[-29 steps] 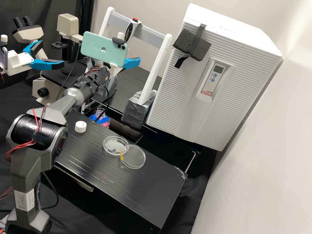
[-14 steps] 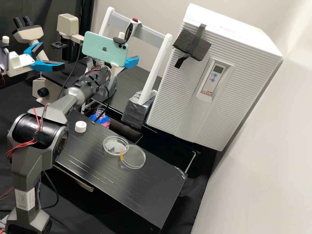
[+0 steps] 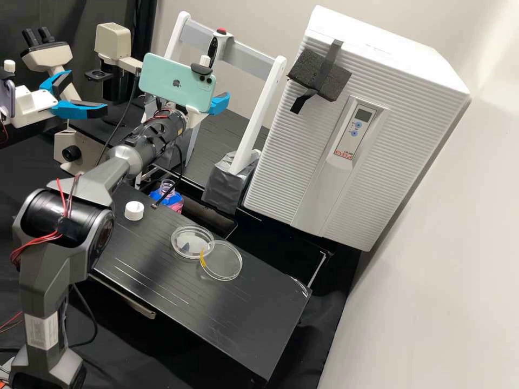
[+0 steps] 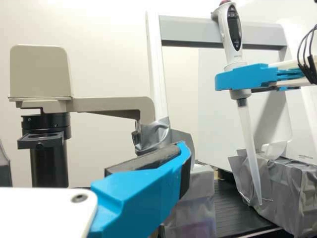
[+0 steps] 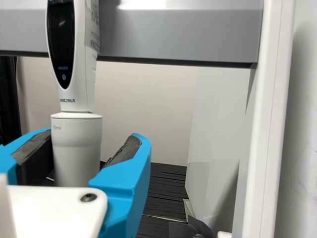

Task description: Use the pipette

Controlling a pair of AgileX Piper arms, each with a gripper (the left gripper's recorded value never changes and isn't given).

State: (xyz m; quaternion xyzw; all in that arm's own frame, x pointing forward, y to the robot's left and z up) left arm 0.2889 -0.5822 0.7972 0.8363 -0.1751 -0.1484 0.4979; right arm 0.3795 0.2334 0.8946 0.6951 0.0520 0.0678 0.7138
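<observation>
The pipette (image 3: 213,52) hangs upright on the crossbar of a white stand (image 3: 265,102). My right gripper (image 3: 214,101) is raised to it, under the mint phone clamped to that wrist. In the right wrist view the pipette's white barrel (image 5: 77,148) stands between the fingers of the right gripper (image 5: 91,136), which is closed around it. The left wrist view shows the pipette (image 4: 233,39) from the side with the right gripper (image 4: 252,78) at its collar. My left gripper (image 3: 75,94) hovers open at the far left near the microscope.
A black platform (image 3: 216,308) holds two clear petri dishes (image 3: 192,240) (image 3: 221,260) and a white cap (image 3: 134,210). A blue and pink bottle (image 3: 170,199) sits behind it. A large ribbed white machine (image 3: 346,178) stands to the right, a microscope (image 3: 65,146) at back left.
My right gripper, with the phone, has shifted a little toward the hanging pipette. The left gripper stays roughly where it was.
</observation>
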